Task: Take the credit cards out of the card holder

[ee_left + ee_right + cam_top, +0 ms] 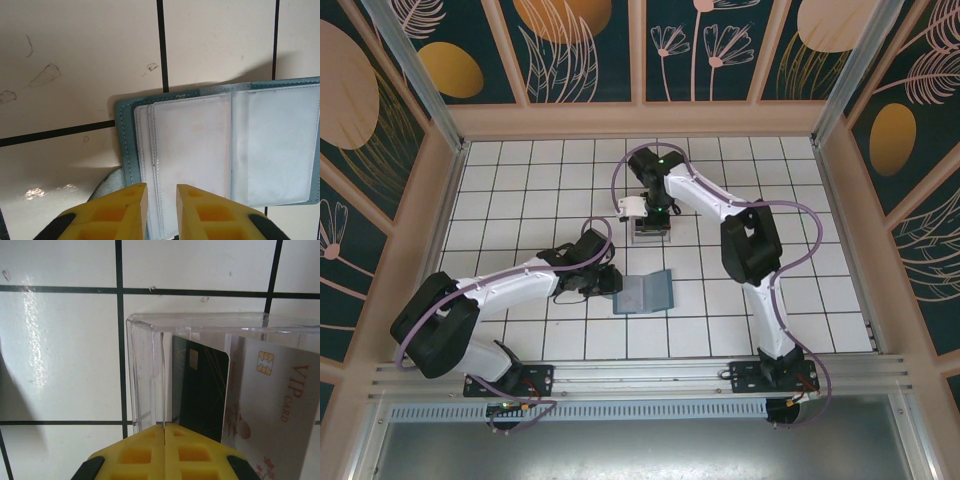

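Found the card holder (645, 292) lying opened out on the white tiled table (520, 170), a little toward 6 o'clock from the table's middle in the overhead view, its two blue-grey panels side by side. Saw the left gripper (161, 187) reaching in from 9 o'clock to the holder's 9 o'clock edge. Through the left wrist camera, noted the yellow fingers (125, 212) a narrow gap apart over the 6 o'clock edge of one panel, with the holder's clear, whitish sleeves (192, 150) showing through that gap. Could not tell a pinch on a sleeve from a press on it or a mere hover. Spotted the clear plastic box (650, 235) near the holder at its 12 o'clock, not touching it, with the right gripper (164, 427) right above the box. Saw that gripper's yellow fingers pressed tight together, the seam in line with a thin clear divider of the box. Found the dark credit card (200, 385), gold chip near its 12 o'clock edge, standing in the box just to 3 o'clock of that divider. Found the whitish credit card (272, 405), lettered VIP CARD and chipped near its 12 o'clock end, just to 3 o'clock of the dark one, tilted and overlapping its edge.
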You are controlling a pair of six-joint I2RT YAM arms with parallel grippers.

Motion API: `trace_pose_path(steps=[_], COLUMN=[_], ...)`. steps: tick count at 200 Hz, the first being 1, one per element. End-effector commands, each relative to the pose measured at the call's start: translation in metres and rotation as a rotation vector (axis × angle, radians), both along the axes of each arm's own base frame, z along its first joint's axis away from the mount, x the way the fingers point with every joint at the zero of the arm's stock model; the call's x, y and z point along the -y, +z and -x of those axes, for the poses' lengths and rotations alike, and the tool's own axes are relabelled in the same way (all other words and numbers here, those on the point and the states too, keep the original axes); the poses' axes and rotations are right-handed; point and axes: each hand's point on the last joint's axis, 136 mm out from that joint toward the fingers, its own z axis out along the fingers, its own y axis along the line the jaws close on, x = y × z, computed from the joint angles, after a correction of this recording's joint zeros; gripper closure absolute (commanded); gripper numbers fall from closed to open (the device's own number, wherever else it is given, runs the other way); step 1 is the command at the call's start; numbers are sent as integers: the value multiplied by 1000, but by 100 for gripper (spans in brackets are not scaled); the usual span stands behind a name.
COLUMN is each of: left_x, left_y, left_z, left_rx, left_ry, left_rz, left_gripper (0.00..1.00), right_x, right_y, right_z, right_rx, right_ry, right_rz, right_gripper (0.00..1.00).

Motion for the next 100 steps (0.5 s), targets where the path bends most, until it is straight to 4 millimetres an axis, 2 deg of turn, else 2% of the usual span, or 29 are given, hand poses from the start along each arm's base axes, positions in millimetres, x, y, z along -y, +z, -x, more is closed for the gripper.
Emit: trace_pose_path(steps=[1, 22, 61, 100], left_x=[-2, -2, 4, 0], left_y=[3, 4, 9, 10], left_z=[2, 1, 0, -1], left_rx=[9, 12, 15, 23], left_ry=[17, 17, 12, 37], left_rz=[11, 14, 41, 36], left_gripper=[77, 77, 77, 77], right_x=[2, -2, -6, -5], right_y=[0, 2, 17, 31], right_z=[-13, -19, -30, -40], right_rx=[49, 90, 175, 265], right_ry=[-18, -29, -42, -60], right_rz=[31, 38, 44, 41], right_gripper=[94, 85, 79, 76])
